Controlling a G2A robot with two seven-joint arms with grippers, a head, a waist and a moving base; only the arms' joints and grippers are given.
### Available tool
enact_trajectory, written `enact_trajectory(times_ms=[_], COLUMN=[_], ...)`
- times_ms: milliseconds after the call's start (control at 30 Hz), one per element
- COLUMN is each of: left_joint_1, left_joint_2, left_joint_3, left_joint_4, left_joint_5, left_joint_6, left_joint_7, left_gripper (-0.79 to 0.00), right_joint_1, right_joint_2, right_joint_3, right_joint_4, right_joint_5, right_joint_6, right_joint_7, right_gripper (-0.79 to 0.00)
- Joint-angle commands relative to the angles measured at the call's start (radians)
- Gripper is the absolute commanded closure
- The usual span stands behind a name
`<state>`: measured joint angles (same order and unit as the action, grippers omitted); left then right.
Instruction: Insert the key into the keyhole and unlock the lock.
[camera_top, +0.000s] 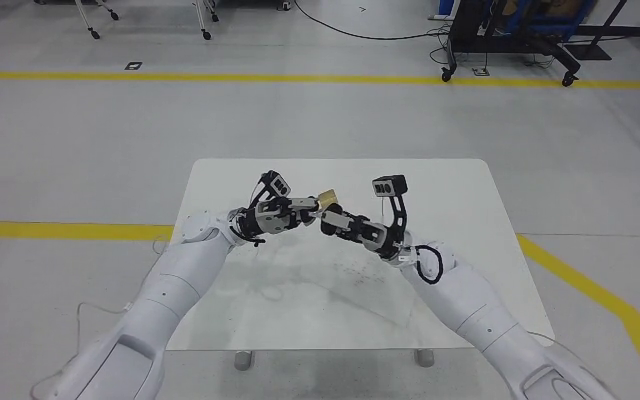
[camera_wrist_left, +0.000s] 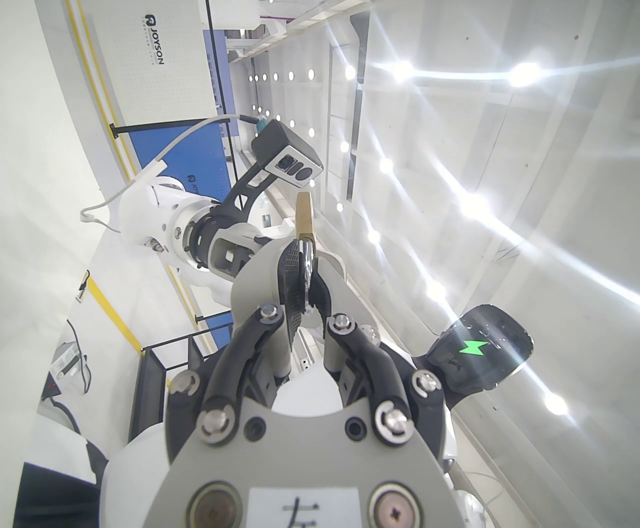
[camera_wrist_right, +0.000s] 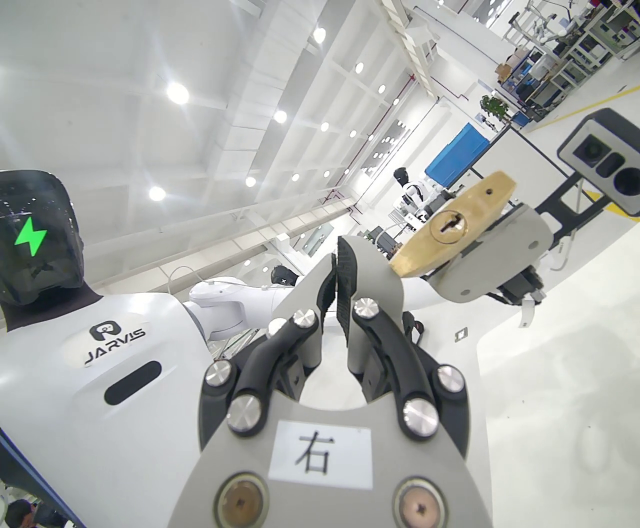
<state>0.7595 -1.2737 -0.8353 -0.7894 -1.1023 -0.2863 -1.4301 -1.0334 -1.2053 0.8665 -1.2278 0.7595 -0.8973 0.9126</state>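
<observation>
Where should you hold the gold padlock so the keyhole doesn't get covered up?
By its silver shackle, coming from the end opposite the keyhole. The left gripper holds the padlock that way now: its jaws pinch the shackle, so the brass body sticks out with the keyhole end bare, facing the right gripper.

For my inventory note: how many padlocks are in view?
1. The brass padlock is clamped in the left tool, raised above the table, its keyhole turned toward the right tool. No other seems hidden.
</observation>
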Motion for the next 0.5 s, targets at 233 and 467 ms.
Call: enact_trajectory(times_ms=[233, 467], left_joint_1=[-0.009, -0.004], left_joint_2=[-0.014, -0.027], left_joint_3=[-0.012, -0.032], left_joint_4=[0.021, 0.027], left_joint_5=[0.023, -0.023], left_joint_6=[0.001, 0.021], left_joint_7=[-0.030, -0.094], left_gripper=[0.000, 0.000], right_joint_1=[-0.016, -0.031], right_joint_2=[0.002, 0.005], right_joint_3=[0.035, 0.067], right_joint_4=[-0.021, -0.029], right_joint_5=[0.031, 0.040], right_joint_6=[0.005, -0.001], right_joint_7=[0.016, 0.009], right_gripper=[0.000, 0.000])
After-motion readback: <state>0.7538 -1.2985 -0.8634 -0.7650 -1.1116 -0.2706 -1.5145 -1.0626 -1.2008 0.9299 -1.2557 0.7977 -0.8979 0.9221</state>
